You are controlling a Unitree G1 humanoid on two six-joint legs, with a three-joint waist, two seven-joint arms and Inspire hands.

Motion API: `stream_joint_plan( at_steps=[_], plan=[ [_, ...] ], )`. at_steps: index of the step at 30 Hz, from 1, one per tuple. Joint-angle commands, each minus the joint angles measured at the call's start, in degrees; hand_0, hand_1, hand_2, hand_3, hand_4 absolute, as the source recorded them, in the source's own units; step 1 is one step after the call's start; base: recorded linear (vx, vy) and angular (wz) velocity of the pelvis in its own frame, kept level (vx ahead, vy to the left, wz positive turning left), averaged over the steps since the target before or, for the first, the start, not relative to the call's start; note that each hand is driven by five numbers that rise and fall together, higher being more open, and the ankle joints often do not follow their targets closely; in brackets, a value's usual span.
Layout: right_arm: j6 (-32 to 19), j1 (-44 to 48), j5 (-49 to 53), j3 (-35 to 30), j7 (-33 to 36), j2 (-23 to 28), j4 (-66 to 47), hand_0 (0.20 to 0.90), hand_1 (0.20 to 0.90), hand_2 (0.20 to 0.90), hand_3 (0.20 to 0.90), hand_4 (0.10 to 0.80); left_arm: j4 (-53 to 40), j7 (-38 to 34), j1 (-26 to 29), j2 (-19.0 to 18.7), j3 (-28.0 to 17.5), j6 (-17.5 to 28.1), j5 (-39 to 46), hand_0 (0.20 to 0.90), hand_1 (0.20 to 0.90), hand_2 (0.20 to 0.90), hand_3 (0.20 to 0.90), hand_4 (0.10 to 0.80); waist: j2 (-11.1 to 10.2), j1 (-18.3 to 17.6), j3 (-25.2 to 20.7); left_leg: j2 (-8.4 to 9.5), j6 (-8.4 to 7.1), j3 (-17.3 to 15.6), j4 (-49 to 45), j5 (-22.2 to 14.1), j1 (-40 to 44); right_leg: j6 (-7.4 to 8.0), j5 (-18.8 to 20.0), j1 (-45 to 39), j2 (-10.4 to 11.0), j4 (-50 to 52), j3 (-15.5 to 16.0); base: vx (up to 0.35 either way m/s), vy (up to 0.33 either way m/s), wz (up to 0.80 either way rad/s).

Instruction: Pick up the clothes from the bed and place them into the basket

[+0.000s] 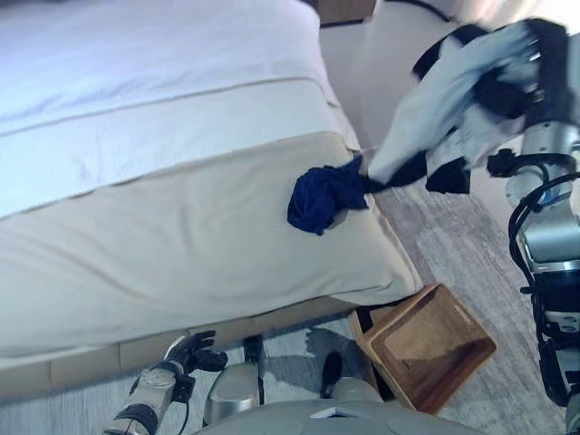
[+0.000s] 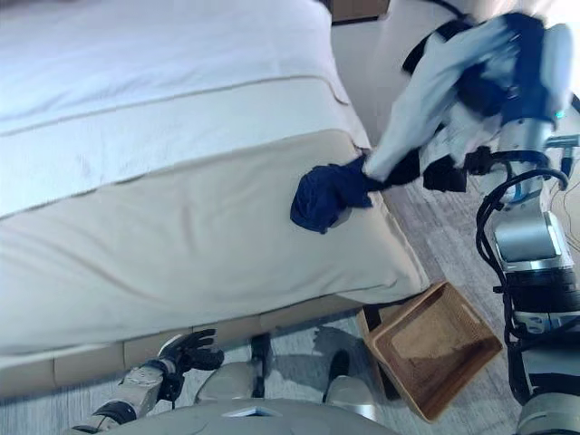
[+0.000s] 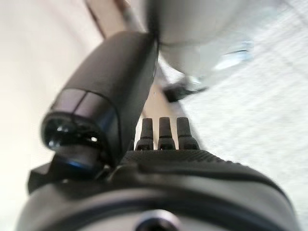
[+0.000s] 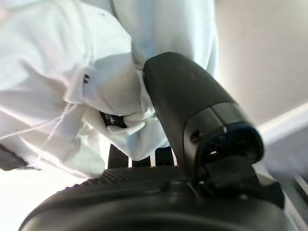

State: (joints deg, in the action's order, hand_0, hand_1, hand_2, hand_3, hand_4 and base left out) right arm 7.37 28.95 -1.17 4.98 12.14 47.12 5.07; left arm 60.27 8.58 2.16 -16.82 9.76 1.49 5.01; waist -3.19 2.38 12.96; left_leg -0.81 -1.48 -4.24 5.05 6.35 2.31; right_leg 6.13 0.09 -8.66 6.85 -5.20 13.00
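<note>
My right hand (image 1: 535,63) is raised beyond the bed's right side and is shut on a pale blue-white garment with black trim (image 1: 426,113). The garment hangs from the hand down toward the bed's edge; the right wrist view shows its cloth (image 4: 72,72) bunched against the thumb (image 4: 192,110). A dark navy garment (image 1: 323,197) lies crumpled on the beige cover near the bed's right edge. The wooden basket (image 1: 426,347) stands on the floor by the bed's near right corner, empty. My left hand (image 1: 192,352) hangs low in front of the bed, fingers relaxed and holding nothing.
The bed (image 1: 163,227) has a white sheet at the far end and a beige cover at the near end. Grey wood-look floor (image 1: 480,263) runs along the bed's right side. A piece of wooden furniture (image 1: 344,9) stands at the far end.
</note>
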Motion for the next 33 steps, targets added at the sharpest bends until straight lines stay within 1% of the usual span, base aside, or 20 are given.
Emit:
stream_joint_plan(
  at_steps=[1, 4, 5, 8, 10, 12, 17, 21, 23, 24, 25, 27, 29, 30, 31, 33],
  plan=[
    [-12.4, 13.4, 3.4, 2.7, -2.7, 3.8, -0.2, 0.3, 0.3, 0.3, 0.2, 0.1, 4.7, 1.5, 0.0, 0.3, 6.4, 1.0, 0.9, 0.9, 0.9, 0.9, 0.9, 0.8, -1.8, 3.3, -8.1, 0.42, 0.24, -1.6, -1.7, -8.4, 2.4, -2.88, -2.7, 2.4, -2.0, 4.5, 4.2, 0.05, 0.03, 0.02],
    [-12.9, 20.6, 3.1, 7.0, -4.0, 2.6, 5.5, 0.3, 0.3, 0.3, 0.2, 0.1, 5.1, 1.5, -0.2, 0.3, 7.1, 0.4, 0.9, 0.9, 0.9, 0.9, 0.9, 0.8, -2.6, 5.4, -7.8, 0.65, 0.07, -0.7, -1.5, -8.1, 2.4, -2.79, -2.0, 1.4, -2.0, 3.2, 5.5, 0.027, 0.043, 0.14],
    [-12.0, 25.3, 4.0, 9.5, -3.4, 2.2, 8.6, 0.3, 0.3, 0.3, 0.2, 0.1, 5.3, 1.8, -0.2, -0.2, 7.3, 0.0, 0.6, 0.9, 0.9, 0.9, 0.9, 0.8, -3.2, 6.8, -7.4, 0.72, 0.01, 0.0, -1.4, -7.8, 2.2, -2.77, -1.7, 1.1, -2.1, 2.6, 6.1, -0.009, 0.022, 0.26],
    [-11.5, 30.4, 7.6, 11.3, -1.5, 1.9, 11.2, 0.3, 0.3, 0.3, 0.2, 0.1, 5.8, 1.9, -0.4, -1.6, 7.0, -0.4, -0.2, 0.9, 0.9, 0.9, 0.9, 0.8, -4.2, 8.8, -6.7, 0.77, 0.03, 1.2, -1.1, -7.4, 1.6, -2.71, -1.2, 1.0, -2.2, 1.9, 7.1, -0.018, -0.008, 0.3],
    [-10.8, 32.2, 9.8, 11.6, -1.3, 1.4, 10.8, 0.3, 0.3, 0.3, 0.2, 0.1, 5.8, 1.6, -0.6, -2.4, 6.5, -1.0, -0.6, 0.9, 0.9, 0.9, 0.9, 0.8, -4.6, 9.8, -6.3, 0.86, 0.03, 2.0, -1.0, -7.3, 1.6, -2.75, -1.3, 0.6, -2.3, 1.7, 7.7, -0.01, 0.0, 0.38],
    [-11.5, 32.8, 12.1, 11.6, -1.1, 0.6, 9.6, 0.3, 0.3, 0.3, 0.2, 0.1, 5.9, 1.3, -1.0, -3.0, 6.0, -1.6, -0.8, 0.9, 0.9, 0.9, 0.9, 0.8, -4.7, 10.4, -6.2, 0.99, 0.07, 2.6, -0.8, -7.2, 1.6, -2.78, -1.4, 0.4, -2.3, 1.7, 8.3, -0.004, 0.032, 0.33],
    [-11.1, 32.6, 16.0, 11.0, 2.0, -2.4, 5.3, 0.3, 0.3, 0.3, 0.2, 0.1, 6.4, 1.0, -2.1, -3.2, 5.2, -2.1, -0.8, 0.9, 0.9, 0.9, 0.9, 0.8, -4.3, 10.9, -6.9, 1.49, 0.2, 3.5, -0.5, -7.1, 2.1, -2.9, -1.7, -0.3, -2.0, 1.8, 9.3, 0.025, 0.063, 0.17],
    [-5.5, 31.9, 13.7, 10.6, 4.5, -4.4, 5.3, 0.3, 0.3, 0.3, 0.2, 0.1, 5.9, 1.9, -2.7, -2.9, 4.9, -1.9, -0.7, 0.9, 0.9, 0.9, 0.9, 0.8, -3.4, 11.1, -7.6, 1.72, 0.16, 3.8, -0.4, -7.2, 2.7, -2.87, -2.1, -1.1, -1.7, 2.0, 9.7, 0.04, 0.057, 0.1],
    [-1.5, 31.3, 13.0, 11.2, 1.4, -4.3, 6.8, 0.3, 0.3, 0.3, 0.2, 0.1, 4.9, 2.3, -2.9, -2.7, 4.8, -2.0, -0.6, 0.9, 0.9, 0.9, 0.9, 0.8, -3.2, 11.1, -7.7, 1.77, 0.12, 3.7, -0.3, -7.2, 2.9, -2.74, -2.0, -1.3, -1.6, 2.0, 9.8, 0.023, 0.036, 0.08],
    [1.1, 31.2, 12.8, 11.9, -1.3, -4.2, 7.8, 0.561, 0.561, 0.561, 0.505, 0.405, 4.5, 2.6, -2.7, -2.7, 4.7, -2.2, -0.6, 0.9, 0.9, 0.9, 0.9, 0.8, -3.2, 11.0, -7.8, 1.74, 0.08, 3.6, -0.2, -7.2, 2.9, -2.69, -2.0, -1.2, -1.6, 2.0, 9.8, 0.0, 0.0, 0.0],
    [3.1, 31.0, 11.6, 12.8, -4.3, -3.8, 9.1, 0.9, 0.9, 0.9, 0.9, 0.8, 4.1, 2.7, -2.6, -2.8, 4.8, -2.3, -0.5, 0.9, 0.9, 0.9, 0.9, 0.8, -3.3, 11.0, -7.7, 1.69, 0.06, 3.5, -0.2, -7.1, 2.9, -2.69, -1.9, -1.2, -1.6, 1.9, 9.8, 0.0, 0.0, 0.0],
    [4.1, 31.3, 10.9, 15.1, -7.4, -2.5, 11.3, 0.9, 0.9, 0.9, 0.9, 0.8, 3.3, 2.7, -2.4, -3.0, 5.3, -2.6, 0.0, 0.9, 0.9, 0.9, 0.9, 0.8, -3.5, 10.8, -7.7, 1.59, 0.07, 3.3, 0.0, -6.9, 2.8, -2.69, -1.7, -1.1, -1.6, 1.8, 9.7, 0.0, 0.0, 0.0],
    [3.6, 31.7, 10.3, 16.4, -9.5, -1.7, 13.4, 0.9, 0.9, 0.9, 0.9, 0.8, 3.2, 2.6, -2.1, -3.1, 5.5, -2.7, 0.3, 0.9, 0.9, 0.9, 0.9, 0.8, -3.8, 10.7, -7.6, 1.49, 0.0, 3.1, 0.0, -6.9, 2.8, -2.66, -1.7, -1.1, -1.7, 1.7, 9.6, 0.0, 0.0, 0.0],
    [3.5, 31.8, 8.9, 16.8, -10.7, -1.3, 14.0, 0.625, 0.625, 0.625, 0.579, 0.479, 3.2, 2.5, -1.9, -3.1, 5.6, -2.8, 0.4, 0.9, 0.9, 0.9, 0.9, 0.8, -3.9, 10.7, -7.5, 1.47, -0.04, 3.1, 0.0, -6.8, 2.7, -2.61, -1.6, -1.1, -1.7, 1.7, 9.7, 0.0, 0.0, 0.0],
    [3.7, 31.9, 8.2, 17.3, -11.7, -1.0, 14.5, 0.3, 0.3, 0.3, 0.2, 0.1, 3.2, 2.3, -1.7, -3.0, 5.6, -3.1, 0.4, 0.9, 0.9, 0.9, 0.9, 0.8, -4.0, 10.7, -7.5, 1.48, -0.03, 3.1, 0.0, -6.8, 2.7, -2.59, -1.5, -1.1, -1.7, 1.7, 9.7, 0.0, 0.0, 0.0],
    [3.2, 32.0, 7.3, 17.9, -12.8, -0.8, 15.1, 0.3, 0.3, 0.3, 0.2, 0.1, 3.5, 1.9, -1.6, -2.9, 5.5, -3.2, 0.4, 0.9, 0.9, 0.9, 0.9, 0.8, -4.1, 10.6, -7.4, 1.49, 0.01, 3.1, 0.0, -6.8, 2.8, -2.6, -1.5, -1.2, -1.8, 1.6, 9.6, 0.0, 0.0, 0.0]
  ],
)
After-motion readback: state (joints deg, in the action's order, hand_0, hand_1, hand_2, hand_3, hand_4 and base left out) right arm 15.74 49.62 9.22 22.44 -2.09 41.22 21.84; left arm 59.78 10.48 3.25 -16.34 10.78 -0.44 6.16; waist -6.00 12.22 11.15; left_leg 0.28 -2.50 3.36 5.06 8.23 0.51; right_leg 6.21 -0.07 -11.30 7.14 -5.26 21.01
